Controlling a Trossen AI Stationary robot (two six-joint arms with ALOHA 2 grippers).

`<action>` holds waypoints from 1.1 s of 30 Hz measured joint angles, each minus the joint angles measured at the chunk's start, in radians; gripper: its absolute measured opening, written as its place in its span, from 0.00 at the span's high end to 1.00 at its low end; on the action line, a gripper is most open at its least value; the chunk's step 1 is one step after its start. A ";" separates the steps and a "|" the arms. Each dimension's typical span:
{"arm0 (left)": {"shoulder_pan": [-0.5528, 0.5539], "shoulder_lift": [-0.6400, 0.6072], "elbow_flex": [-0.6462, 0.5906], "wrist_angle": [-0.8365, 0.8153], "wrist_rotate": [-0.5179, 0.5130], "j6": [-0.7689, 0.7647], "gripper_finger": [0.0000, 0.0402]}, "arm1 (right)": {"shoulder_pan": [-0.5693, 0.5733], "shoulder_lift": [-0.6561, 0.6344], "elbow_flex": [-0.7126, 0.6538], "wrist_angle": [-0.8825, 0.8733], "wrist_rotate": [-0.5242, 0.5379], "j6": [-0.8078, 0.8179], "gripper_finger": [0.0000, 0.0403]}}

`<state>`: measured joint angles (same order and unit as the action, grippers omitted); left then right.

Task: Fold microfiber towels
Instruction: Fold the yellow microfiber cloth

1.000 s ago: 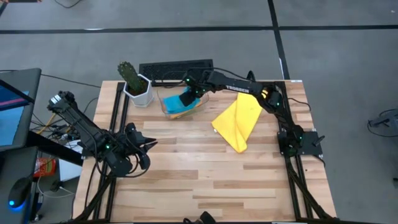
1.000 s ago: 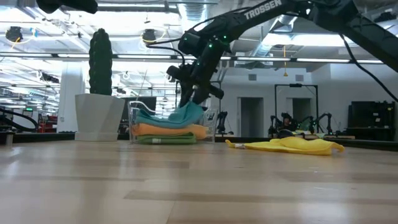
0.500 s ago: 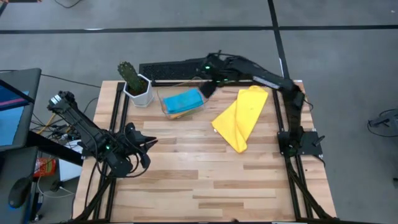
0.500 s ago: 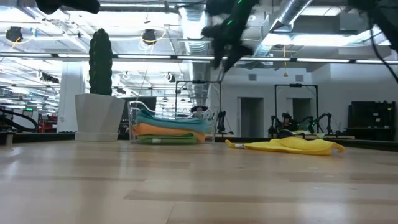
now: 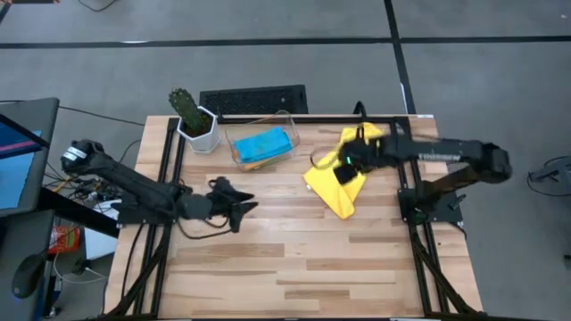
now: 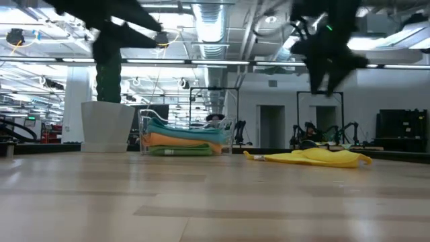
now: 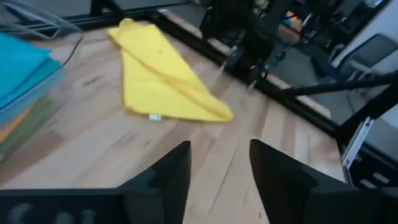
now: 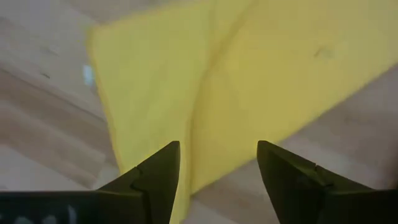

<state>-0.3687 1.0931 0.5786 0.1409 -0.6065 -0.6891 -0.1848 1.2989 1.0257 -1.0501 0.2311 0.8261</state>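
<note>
1. We see the yellow towel [image 5: 343, 174] lying loosely folded on the wooden table [image 5: 294, 259], on its right half, just right of the clear bin [image 5: 287, 120] at the table's back edge.
2. The right gripper [image 5: 342, 166] hangs over the yellow towel [image 8: 236, 81], above its middle, clear of the cloth. In the right wrist view its two dark fingers [image 8: 152, 180] stand well apart, and the yellow cloth fills the gap between them and most of what lies beyond. Nothing is held between them.
3. In the low view the right gripper [image 6: 326, 57] shows high above the yellow towel [image 6: 312, 158], which lies flat and rumpled on the tabletop, so jaws and cloth are not touching.
4. The left gripper [image 5: 239, 207] is out over the left half of the table, near its middle, well apart from the yellow towel and nearer the front than the bin. In the left wrist view its fingers [image 7: 171, 177] stand apart with only bare wood in the gap; the yellow towel [image 7: 158, 78] lies farther off, beyond the fingertips and not between them.
5. The other three towels sit folded and stacked inside the bin [image 6: 144, 131]: the light blue towel [image 5: 261, 144] on top, the orange towel [image 6: 181, 140] under it, and the green towel [image 6: 178, 151] at the bottom. Neither gripper is at the bin.
6. A potted cactus [image 5: 192, 116] stands just left of the bin at the table's back left corner.
</note>
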 joint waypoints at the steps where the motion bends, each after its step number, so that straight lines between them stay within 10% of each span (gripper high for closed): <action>1: 0.027 0.015 -0.012 0.055 0.029 0.023 0.60 | 0.020 -0.018 -0.068 0.041 -0.016 0.038 0.40; 9: 0.225 0.320 0.057 0.363 0.353 0.148 0.55 | 0.198 -0.068 -0.372 0.296 -0.083 0.314 0.40; 22: 0.390 0.728 0.367 0.393 0.634 0.219 0.55 | 0.392 0.104 -0.429 0.467 -0.073 0.473 0.43; 33: 0.449 0.823 0.448 0.327 0.672 0.241 0.55 | 0.445 0.111 -0.414 0.549 -0.128 0.494 0.96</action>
<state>0.0807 1.9166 1.0267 0.4681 0.0659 -0.4485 0.2601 1.4100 0.6115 -0.5015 0.1027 1.3203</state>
